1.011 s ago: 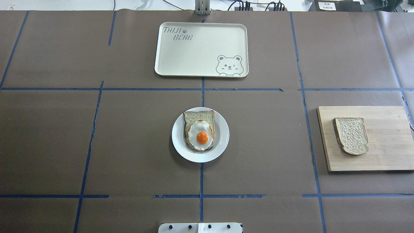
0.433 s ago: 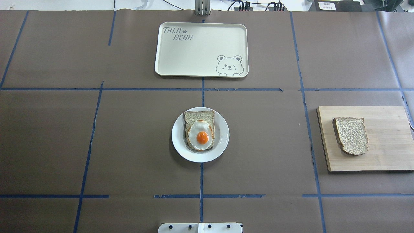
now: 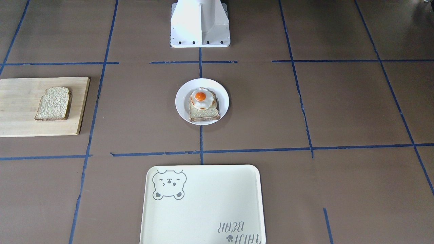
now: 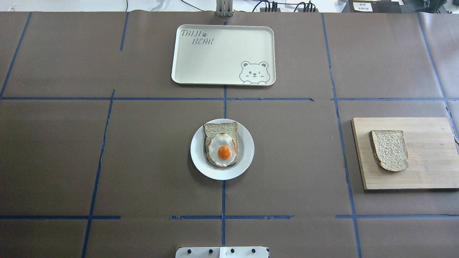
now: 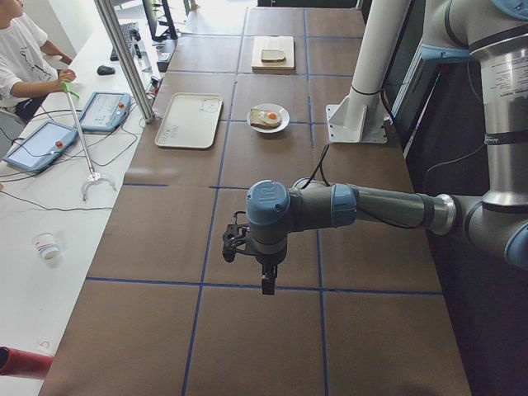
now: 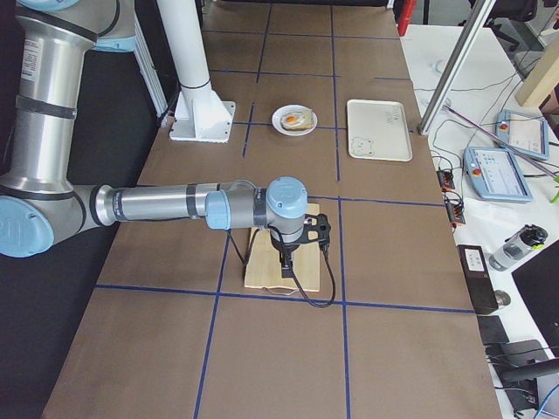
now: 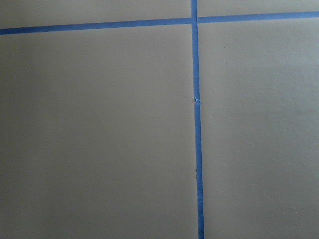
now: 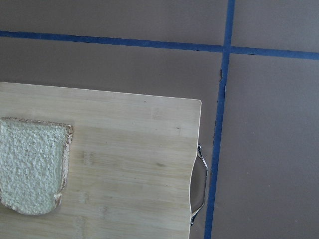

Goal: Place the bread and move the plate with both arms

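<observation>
The plain bread slice (image 4: 389, 154) lies flat on a wooden cutting board (image 4: 426, 172) at the table's right; it also shows in the right wrist view (image 8: 31, 169). The white plate (image 4: 247, 150) sits at the table's centre and holds another slice topped with a fried egg (image 4: 223, 149). My left gripper (image 5: 266, 280) shows only in the exterior left view, above bare table far from the plate. My right gripper (image 6: 286, 266) shows only in the exterior right view, hovering over the cutting board. I cannot tell whether either is open or shut.
A cream rectangular tray with a bear drawing (image 4: 222, 53) lies beyond the plate, at the far middle. The white robot base (image 3: 200, 23) stands at the near middle edge. Blue tape lines cross the brown table cover. The board has a metal handle (image 8: 201, 186).
</observation>
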Motion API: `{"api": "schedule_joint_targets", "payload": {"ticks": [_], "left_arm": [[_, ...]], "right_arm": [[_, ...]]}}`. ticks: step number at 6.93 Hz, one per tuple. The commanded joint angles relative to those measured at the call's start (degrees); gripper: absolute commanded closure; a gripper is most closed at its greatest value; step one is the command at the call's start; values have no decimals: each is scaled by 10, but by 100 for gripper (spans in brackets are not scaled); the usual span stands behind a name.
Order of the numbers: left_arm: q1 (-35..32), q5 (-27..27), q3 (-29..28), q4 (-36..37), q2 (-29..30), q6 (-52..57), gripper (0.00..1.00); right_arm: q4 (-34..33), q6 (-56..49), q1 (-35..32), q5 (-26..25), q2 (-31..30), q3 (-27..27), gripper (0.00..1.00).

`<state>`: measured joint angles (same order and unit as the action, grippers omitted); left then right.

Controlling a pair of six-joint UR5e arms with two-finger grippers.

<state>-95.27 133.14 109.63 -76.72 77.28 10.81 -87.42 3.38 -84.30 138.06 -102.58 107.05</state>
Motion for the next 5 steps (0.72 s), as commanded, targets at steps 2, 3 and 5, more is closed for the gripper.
{"api": "schedule_joint_targets", "payload": {"ticks": [2,3,5], "left_arm": [[1,0,4,-1,1,0,0],[0,0,5,-2,1,0,0],[1,0,5,-2,1,0,0]], "right_arm": [[211,188,107,-2,4,-62,0],[280,285,167,-34,4,-62,0],[334,396,243,-52,11,-69,0]]}}
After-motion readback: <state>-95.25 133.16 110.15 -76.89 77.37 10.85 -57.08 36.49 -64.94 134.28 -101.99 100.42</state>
